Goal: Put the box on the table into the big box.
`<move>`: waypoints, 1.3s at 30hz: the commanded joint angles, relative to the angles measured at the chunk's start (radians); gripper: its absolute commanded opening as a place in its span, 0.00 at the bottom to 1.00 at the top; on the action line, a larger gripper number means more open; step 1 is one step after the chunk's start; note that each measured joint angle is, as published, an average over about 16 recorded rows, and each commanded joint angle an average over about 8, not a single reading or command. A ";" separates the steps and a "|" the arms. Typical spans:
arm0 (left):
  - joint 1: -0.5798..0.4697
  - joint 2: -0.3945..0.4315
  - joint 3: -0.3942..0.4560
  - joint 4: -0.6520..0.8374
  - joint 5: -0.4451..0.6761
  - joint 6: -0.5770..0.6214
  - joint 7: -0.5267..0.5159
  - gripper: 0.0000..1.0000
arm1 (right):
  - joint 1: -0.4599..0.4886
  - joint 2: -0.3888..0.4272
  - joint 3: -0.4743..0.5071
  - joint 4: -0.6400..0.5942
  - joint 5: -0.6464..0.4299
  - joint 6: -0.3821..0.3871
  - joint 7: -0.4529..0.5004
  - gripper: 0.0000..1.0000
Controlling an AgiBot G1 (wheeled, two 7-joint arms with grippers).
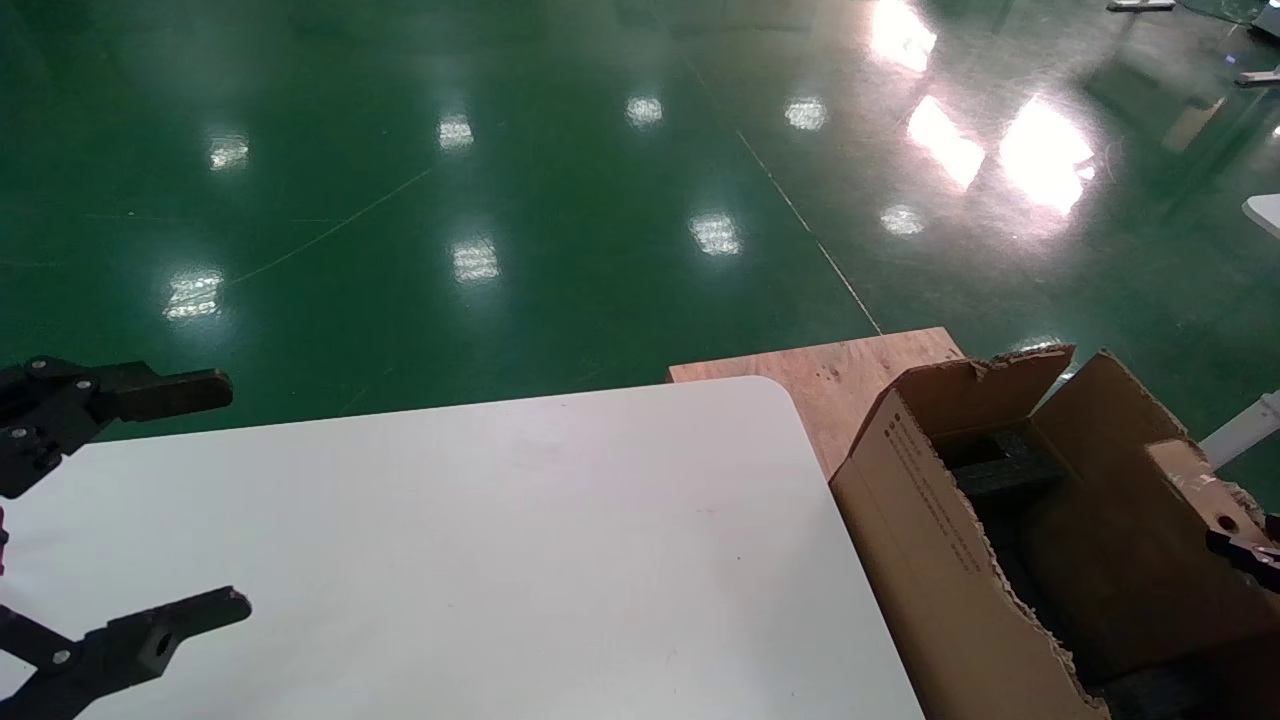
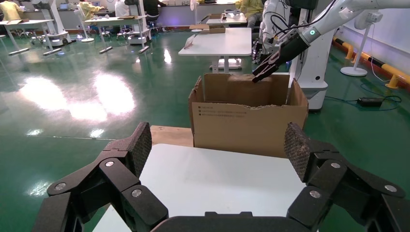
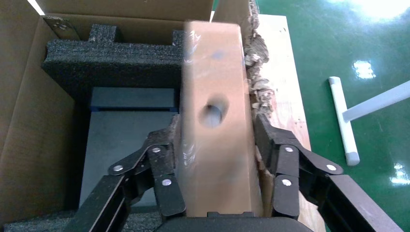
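The box (image 3: 215, 121), a light-brown block with a round dark hole, is between the fingers of my right gripper (image 3: 215, 140), which is opening to let it go. It is over the open big box (image 3: 24, 96), above black foam (image 3: 111, 58) and close to the carton's torn wall. In the head view the box (image 1: 1190, 480) and right gripper (image 1: 1245, 550) show at the big box's (image 1: 930, 540) right side. My left gripper (image 1: 225, 495) stands open over the white table (image 1: 520, 540), with nothing between its fingers (image 2: 140, 145).
A flat wooden board (image 1: 840, 375) lies under the big box, beyond the table's rounded corner. Green shiny floor surrounds everything. A white stand leg (image 3: 343, 121) lies on the floor beside the board. Other tables (image 2: 222, 43) stand far behind the carton.
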 commanded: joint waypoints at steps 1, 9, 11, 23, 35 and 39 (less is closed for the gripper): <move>0.000 0.000 0.000 0.000 0.000 0.000 0.000 1.00 | 0.000 0.001 0.002 0.000 -0.001 0.000 0.000 1.00; 0.000 0.000 0.000 0.000 0.000 0.000 0.000 1.00 | 0.000 0.002 0.006 0.001 -0.004 -0.003 0.000 1.00; 0.000 0.000 0.000 0.000 0.000 0.000 0.000 1.00 | 0.000 0.003 0.006 0.001 -0.004 -0.003 0.000 1.00; 0.000 0.000 0.000 0.000 0.000 0.000 0.000 1.00 | -0.001 -0.035 -0.011 0.226 0.059 0.001 -0.017 1.00; 0.000 0.000 0.000 0.000 0.000 0.000 0.000 1.00 | -0.009 -0.166 -0.104 0.597 0.214 0.164 -0.053 1.00; 0.000 0.000 0.000 0.000 0.000 0.000 0.000 1.00 | -0.028 -0.239 -0.136 0.674 0.248 0.227 -0.091 1.00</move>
